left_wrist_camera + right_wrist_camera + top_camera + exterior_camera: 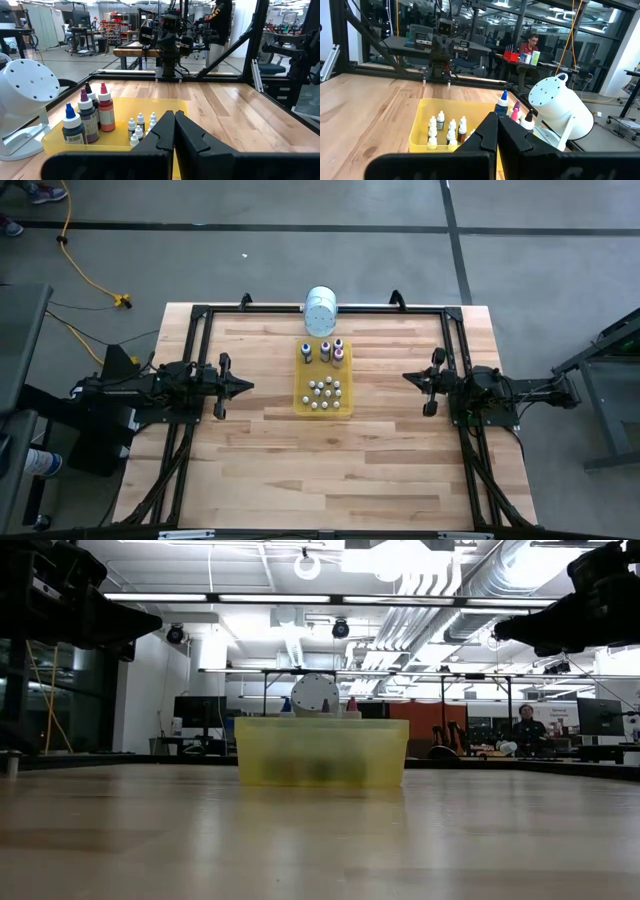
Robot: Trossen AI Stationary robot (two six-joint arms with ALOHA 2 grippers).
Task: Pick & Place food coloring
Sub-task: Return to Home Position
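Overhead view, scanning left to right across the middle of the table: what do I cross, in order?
left gripper, shut and empty → yellow tray, with the food coloring standing inside it → right gripper, shut and empty.

No wording, brand or number is readable anywhere. The food coloring bottles (106,107) in the yellow tray (161,104) may carry labels, but any print is too small to make out.

Left arm (160,387) and right arm (490,390) are matte black, with angular wedge-shaped fingers (160,135).
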